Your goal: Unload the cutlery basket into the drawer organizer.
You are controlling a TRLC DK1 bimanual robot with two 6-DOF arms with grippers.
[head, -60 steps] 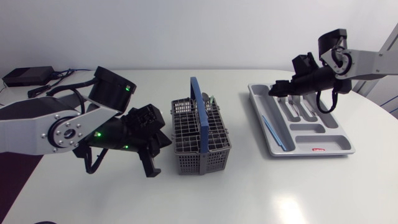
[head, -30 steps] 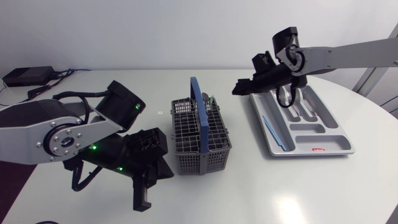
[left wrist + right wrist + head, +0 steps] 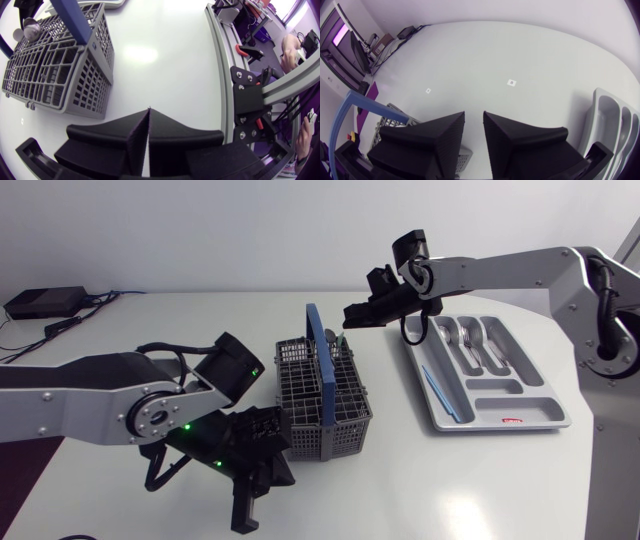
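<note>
Left gripper [image 3: 248,505]: clenched on nothing, fingers pressed flat together, low over the table [image 3: 480,480], at seven o'clock from the basket.
Cutlery basket [image 3: 325,405]: grey mesh with a blue handle [image 3: 318,345], mid-table; what look like spoon bowls [image 3: 29,31] stand at its far end.
Drawer organizer [image 3: 412,345]: grey, at three o'clock from the basket; silver cutlery [image 3: 475,342] in the far slots, thin blue piece [image 3: 436,388] in the long slot.
Right gripper [image 3: 350,314]: fingers slightly parted, empty, above the basket's one o'clock corner.
</note>
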